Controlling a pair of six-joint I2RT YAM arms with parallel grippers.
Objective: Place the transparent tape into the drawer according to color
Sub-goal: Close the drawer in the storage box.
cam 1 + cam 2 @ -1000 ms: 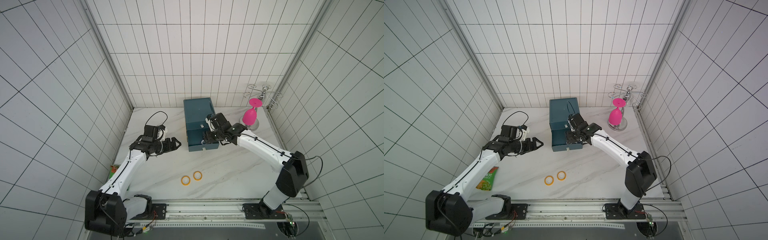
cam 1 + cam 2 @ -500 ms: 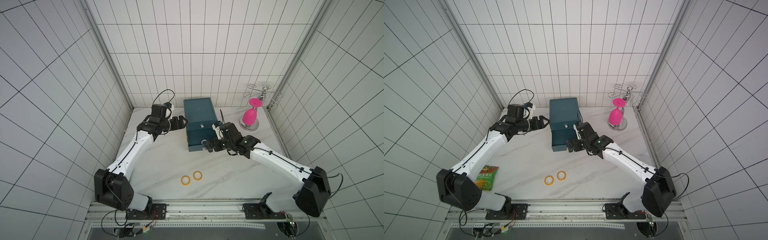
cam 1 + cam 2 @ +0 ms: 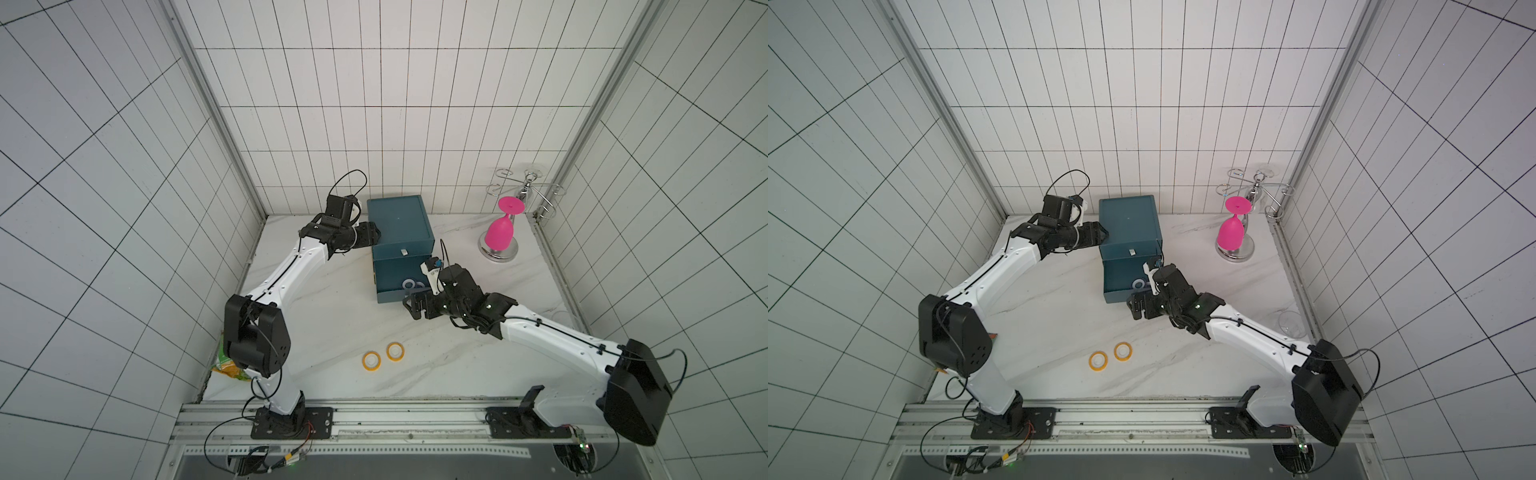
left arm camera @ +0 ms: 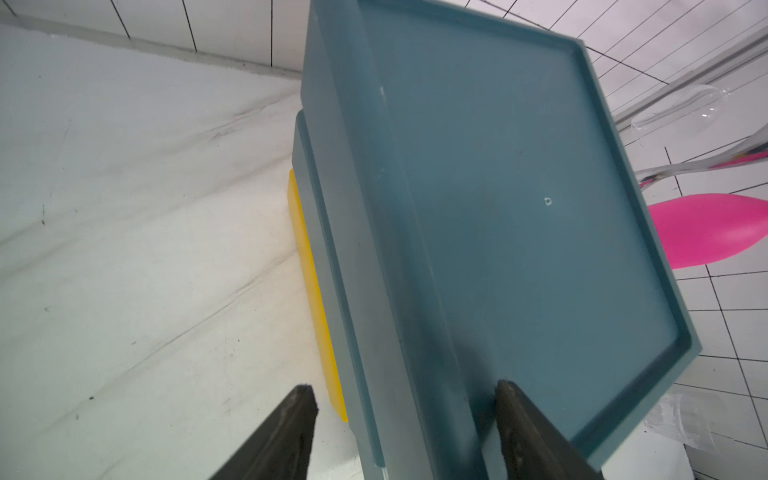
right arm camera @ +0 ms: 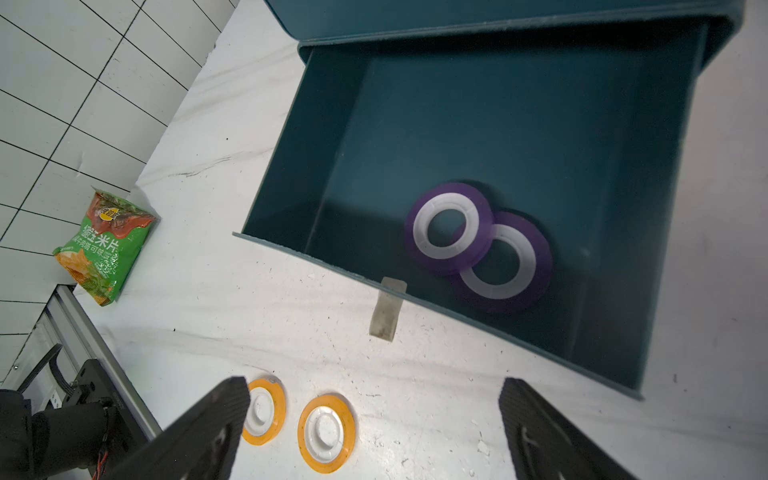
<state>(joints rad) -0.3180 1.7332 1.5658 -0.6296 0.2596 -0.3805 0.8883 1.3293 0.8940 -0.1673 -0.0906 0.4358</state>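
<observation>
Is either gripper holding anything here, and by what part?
Nothing is held. The right gripper is open and empty in front of the drawer. The left gripper, open, straddles the cabinet's upper side edge; its outer finger is clear of the wall.

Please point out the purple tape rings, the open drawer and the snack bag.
purple tape rings (image 5: 448, 200): right wrist view, one ring's white core.
open drawer (image 5: 291, 187): right wrist view, inner side wall.
snack bag (image 5: 104, 249): right wrist view, printed front.

Left gripper (image 4: 404, 388) jaws apart, right gripper (image 5: 376, 383) spread wide (empty), both arms outstretched
</observation>
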